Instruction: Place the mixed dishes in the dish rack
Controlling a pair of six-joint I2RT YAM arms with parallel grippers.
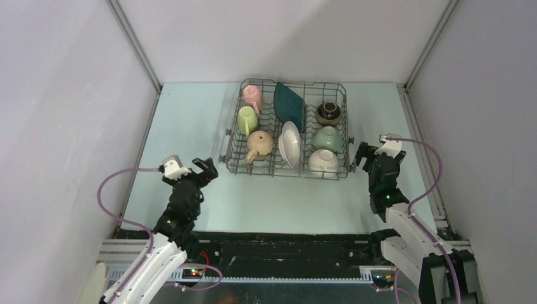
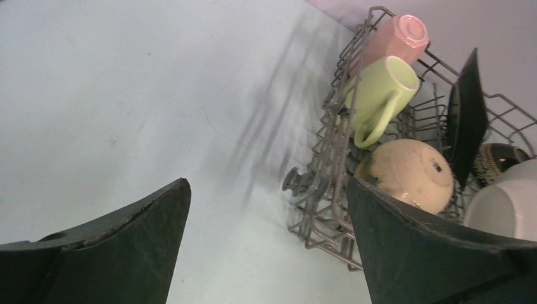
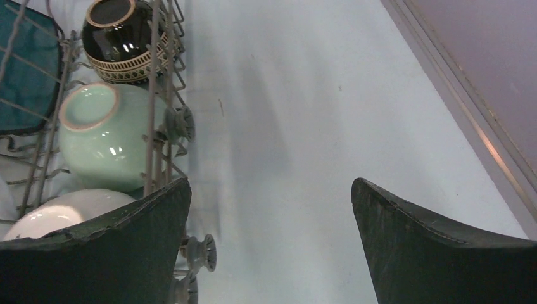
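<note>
Pale lilac-grey walls close in a matte, pale blue-green counter (image 1: 190, 126). A large rectangular grey wire dish rack (image 1: 285, 175) with rows of upright tines stands towards the counter's far edge, a little right of centre, and all the dishes sit inside it.

Its left column holds a faceted pink mug (image 1: 252, 96) at the far end, then a smooth light-green mug (image 1: 247, 119) and a speckled tan teapot (image 1: 260, 144) at the near end. In the middle, a dark teal square plate (image 1: 288, 101) and a glossy white round plate (image 1: 291, 144) stand on edge. Upturned along the right side are a dark brown bowl (image 1: 328, 113) with a patterned band, a shiny pale green bowl (image 1: 327, 138) and a white bowl (image 1: 323, 161).

The left hand (image 1: 206, 168) hangs over bare counter near the rack's near left corner, its dark fingers spread wide and holding nothing. The right hand (image 1: 370, 155) is just beside the rack's right side, equally wide and empty.
</note>
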